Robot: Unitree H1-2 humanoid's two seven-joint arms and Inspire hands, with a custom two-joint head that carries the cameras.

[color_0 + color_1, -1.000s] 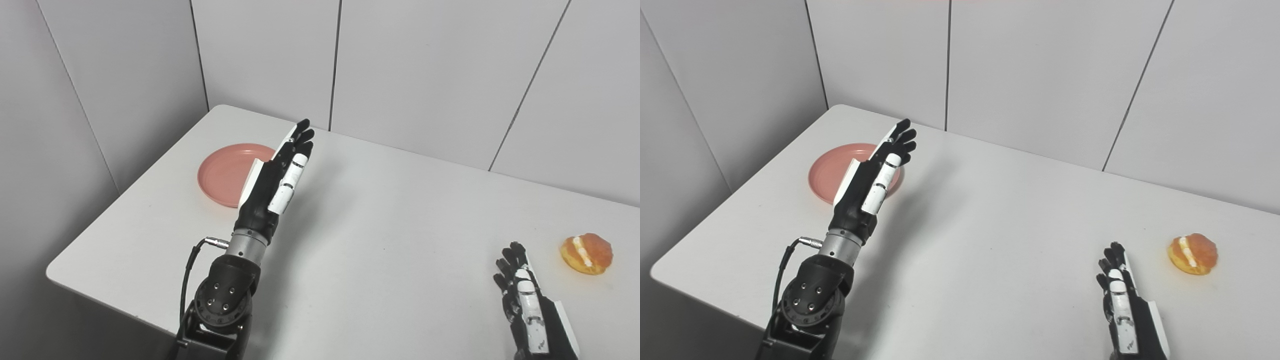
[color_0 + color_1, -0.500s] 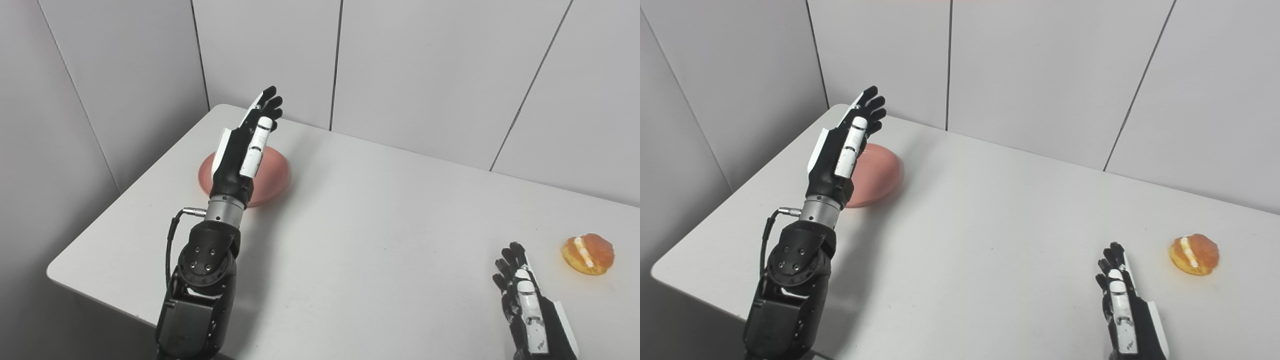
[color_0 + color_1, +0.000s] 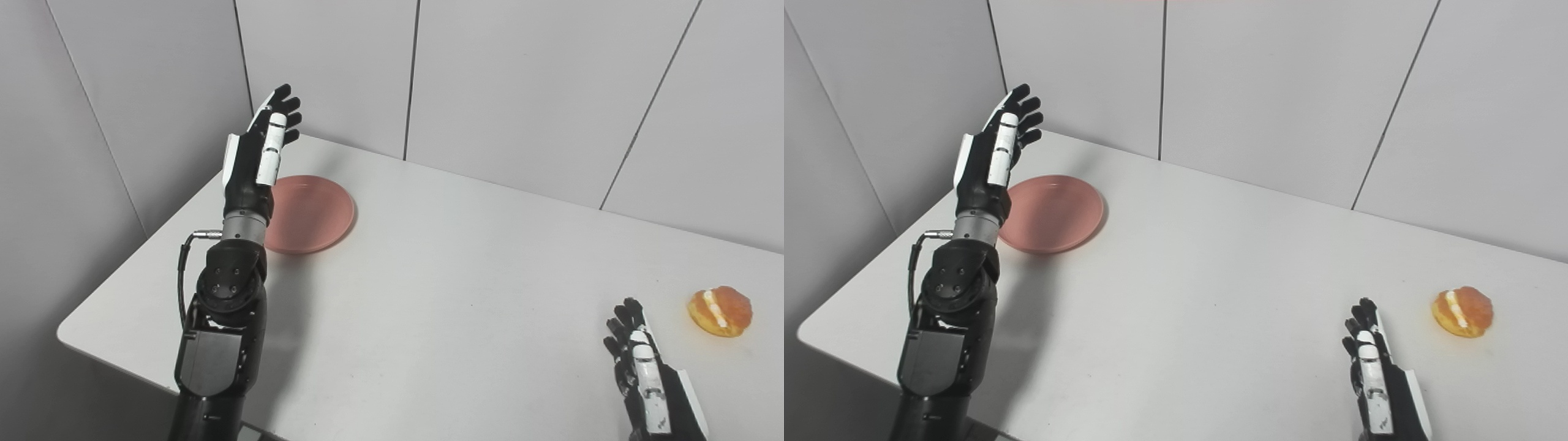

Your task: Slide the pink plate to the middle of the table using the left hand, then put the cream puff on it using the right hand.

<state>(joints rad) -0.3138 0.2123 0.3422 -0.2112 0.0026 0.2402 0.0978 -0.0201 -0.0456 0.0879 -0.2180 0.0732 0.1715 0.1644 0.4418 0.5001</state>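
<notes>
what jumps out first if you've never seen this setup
The raised black-and-white left hand stands out first, open and upright at the far left of the white table, just left of the round pink plate and holding nothing. Next comes the orange cream puff with its white filling near the right edge. The black-and-white right hand lies open close beside it, not touching it.
</notes>
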